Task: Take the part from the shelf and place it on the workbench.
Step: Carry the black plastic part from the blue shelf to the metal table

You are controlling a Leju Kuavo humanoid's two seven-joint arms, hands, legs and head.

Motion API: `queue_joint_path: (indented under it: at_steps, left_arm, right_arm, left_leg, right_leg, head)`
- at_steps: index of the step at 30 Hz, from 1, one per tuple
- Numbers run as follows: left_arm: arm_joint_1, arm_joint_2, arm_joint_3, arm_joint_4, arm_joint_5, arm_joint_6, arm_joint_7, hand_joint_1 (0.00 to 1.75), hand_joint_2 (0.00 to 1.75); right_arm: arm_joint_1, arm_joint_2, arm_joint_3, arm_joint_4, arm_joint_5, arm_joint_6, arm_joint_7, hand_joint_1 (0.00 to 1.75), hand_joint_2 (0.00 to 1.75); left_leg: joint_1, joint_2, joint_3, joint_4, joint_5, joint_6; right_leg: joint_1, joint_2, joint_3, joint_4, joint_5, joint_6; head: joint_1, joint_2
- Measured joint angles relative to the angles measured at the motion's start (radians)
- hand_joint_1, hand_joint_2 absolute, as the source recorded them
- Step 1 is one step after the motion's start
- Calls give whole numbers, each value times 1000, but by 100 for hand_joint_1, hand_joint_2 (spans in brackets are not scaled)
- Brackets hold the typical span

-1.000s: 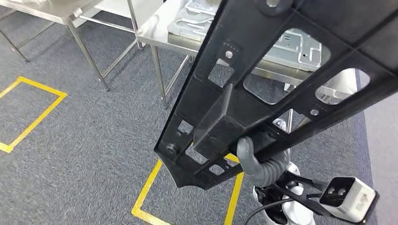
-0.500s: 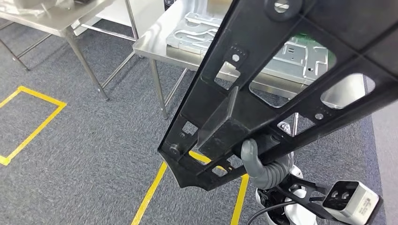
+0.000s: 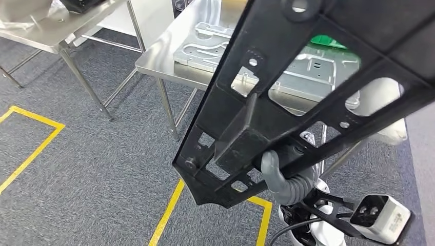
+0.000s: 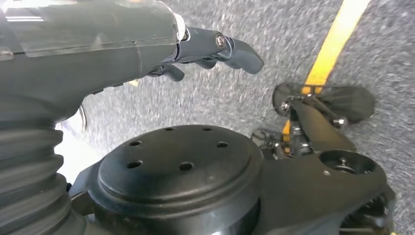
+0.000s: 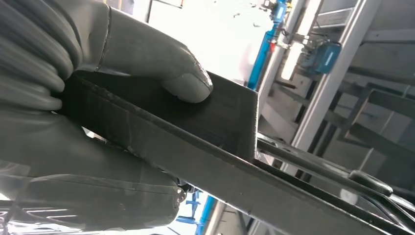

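Observation:
A large black frame-shaped part (image 3: 308, 66) with several cut-outs slants across the head view, from bottom centre to top right. My right hand (image 3: 284, 179) grips it from below at its boxy block near the lower end; the grey thumb presses on the part (image 5: 215, 161) in the right wrist view, where the right hand (image 5: 122, 54) wraps around its edge. The steel workbench (image 3: 159, 64) stands ahead, partly hidden behind the part. My left hand (image 4: 147, 49) hangs over the carpet with fingers stretched out, holding nothing.
Flat grey metal plates (image 3: 205, 48) and a green object (image 3: 328, 41) lie on the workbench. A second steel table (image 3: 46, 31) stands at the far left. Yellow tape lines (image 3: 166, 215) mark the grey carpet between me and the benches.
The whole picture has shifted: the workbench now sits lower and nearer in the head view, so the camera moved. The part stays in my right hand, held the same way.

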State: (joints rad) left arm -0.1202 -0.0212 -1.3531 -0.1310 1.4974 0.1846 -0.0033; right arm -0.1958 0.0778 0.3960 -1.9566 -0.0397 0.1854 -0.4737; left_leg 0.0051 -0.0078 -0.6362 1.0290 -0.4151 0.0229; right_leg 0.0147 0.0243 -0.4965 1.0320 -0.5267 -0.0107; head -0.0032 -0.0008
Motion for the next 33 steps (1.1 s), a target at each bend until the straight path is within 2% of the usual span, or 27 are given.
queue_joint_path:
  at_steps: [2,3,4,5,6,7,8,9,10,11,12,13,15,16,17,18,19,21,22,23,24,25,27,28,29,31,33]
  left_arm:
    - [-2,-3,0,0,0,0,-1,0,175]
    - [-2,-4,0,-1,0,0,-2,0,175]
    - [-2,-3,0,-1,0,0,-2,0,175]
    - [-2,-3,0,-1,0,0,-2,0,175]
    - [-1,-3,0,-1,-1,0,-2,0,175]
    - [0,-3,0,-1,-1,0,-2,0,175]
    - [0,-4,0,-1,-2,-1,-2,0,175]
    - [1,-4,0,-1,-3,-2,-2,0,175]
    - [1,-3,0,0,-3,-3,-2,0,175]
    - [1,-3,-1,0,-3,-4,-2,0,175]
    - [1,-3,-1,0,-3,-5,-1,0,175]
    - [0,-3,-1,0,-3,-6,-1,0,175]
    - [-3,-3,-2,0,-4,-9,0,0,175]
    - [-5,-3,-2,0,-4,-9,0,0,175]
    - [-7,-3,-3,0,-3,-9,0,0,175]
    - [-9,-3,-3,0,-3,-10,0,0,175]
    - [-11,-3,-4,0,-3,-10,0,0,175]
    - [-8,-3,-4,0,-2,-10,1,0,175]
    - [-7,-3,-4,0,-2,-10,1,0,175]
    - [-6,-3,-4,0,-2,-10,1,0,175]
    - [-6,-3,-4,0,-1,-10,1,0,175]
    - [-5,-2,-4,0,-1,-10,1,0,175]
    - [0,2,-4,0,1,-10,3,0,175]
    - [2,4,-4,1,3,-10,3,0,175]
    - [3,5,-4,1,5,-10,4,0,175]
    - [0,3,-4,1,10,-10,5,0,175]
    - [-3,0,-4,1,12,-10,5,0,175]
  right_arm:
    - [-5,0,0,-1,0,0,-1,175,175]
    - [-6,0,0,-1,0,0,0,175,175]
    - [-6,0,0,-1,0,0,0,175,175]
    - [-6,-1,0,0,0,0,0,175,175]
    - [-6,-1,0,0,-1,0,0,175,175]
    - [-6,-1,0,0,-1,0,0,175,175]
    - [-6,-2,0,0,-1,-1,0,175,175]
    - [-6,-2,0,0,-1,-1,0,175,175]
    - [-5,-2,0,0,0,-1,0,175,175]
    - [-5,-3,0,1,0,-2,0,175,175]
    - [-4,-3,0,1,0,-2,1,175,175]
    - [-2,-4,0,1,1,-3,2,175,175]
    - [0,-4,0,0,4,-4,2,175,175]
    - [-1,-3,0,-1,5,-4,2,175,175]
    - [-3,-3,0,-1,6,-4,1,175,175]
    - [-3,-3,0,-2,6,-4,0,175,175]
    - [-3,-3,0,-1,7,-5,0,175,175]
    - [-2,-3,0,0,8,-7,0,175,175]
    - [-2,-3,0,0,9,-8,0,175,175]
    - [-2,-3,0,1,9,-9,0,175,175]
    - [-2,-3,0,1,9,-9,0,175,175]
    - [-2,-3,1,1,9,-10,0,175,175]
    - [-2,-3,2,4,10,-10,-1,175,175]
    - [-2,-3,2,7,11,-10,0,175,175]
    - [-2,-3,3,9,11,-10,-1,175,175]
    - [-4,-3,6,11,12,-10,-1,175,175]
    - [-8,-3,8,13,11,-10,-2,175,175]
  left_leg:
    - [5,1,28,-16,-6,9]
    - [7,1,41,-21,-12,11]
    - [8,1,52,-24,-21,13]
    - [9,1,63,-26,-30,12]
    - [10,1,75,-26,-41,11]
    - [13,0,89,-26,-53,8]
    - [16,-1,106,-26,-66,5]
    - [19,-2,123,-26,-79,0]
    - [21,-2,137,-26,-93,-6]
    - [23,-3,149,-26,-105,-13]
    - [23,-2,158,-28,-117,-21]
    - [23,-1,167,-29,-123,-29]
    - [24,2,179,-23,-119,-46]
    - [26,3,176,0,-109,-51]
    - [27,4,156,41,-100,-54]
    - [28,4,122,100,-100,-54]
    - [27,4,78,167,-114,-54]
    - [24,4,-8,262,-185,-52]
    - [21,4,-35,273,-219,-49]
    - [19,4,-48,255,-232,-44]
    - [15,4,-49,211,-212,-38]
    - [9,4,-44,150,-158,-28]
    - [-4,0,-34,43,-30,-10]
    - [-9,-3,-30,17,11,-4]
    - [-10,-5,-26,7,24,-1]
    - [-6,-7,-7,0,19,6]
    - [-1,-7,15,-6,7,14]
  right_leg:
    - [-2,-6,-31,70,11,12]
    - [-6,-10,-67,125,4,19]
    - [-11,-12,-109,181,-14,27]
    - [-18,-13,-150,226,-44,33]
    - [-24,-15,-183,250,-74,39]
    - [-30,-17,-202,247,-91,44]
    - [-34,-19,-207,216,-84,49]
    - [-38,-22,-201,162,-46,53]
    - [-41,-26,-191,96,20,56]
    - [-40,-31,-183,43,77,54]
    - [-37,-33,-177,8,122,48]
    - [-34,-33,-175,-8,144,39]
    - [-29,-26,-158,-14,132,17]
    - [-30,-25,-144,-20,127,8]
    - [-30,-25,-129,-24,120,-1]
    - [-30,-24,-115,-27,114,-8]
    - [-27,-25,-104,-29,104,-14]
    - [-21,-22,-81,-29,82,-20]
    - [-18,-20,-67,-29,70,-22]
    - [-14,-18,-51,-29,58,-23]
    - [-10,-17,-33,-29,45,-24]
    - [-7,-17,-18,-29,31,-24]
    - [-1,-13,6,-25,5,-20]
    - [0,-11,12,-24,-6,-16]
    - [2,-8,17,-17,-10,-11]
    - [1,-8,11,15,-3,-1]
    - [-2,-11,-35,100,-2,11]
  head:
    - [3,0]
    - [4,0]
    - [5,0]
    - [5,0]
    - [5,0]
    - [5,0]
    - [5,0]
    - [5,0]
    - [6,0]
    - [6,0]
    - [6,0]
    - [6,0]
    - [4,0]
    - [5,0]
    - [3,0]
    - [2,0]
    - [1,0]
    - [1,0]
    - [1,0]
    - [1,0]
    - [1,0]
    - [1,0]
    - [1,0]
    - [2,0]
    - [2,0]
    - [2,0]
    - [4,0]
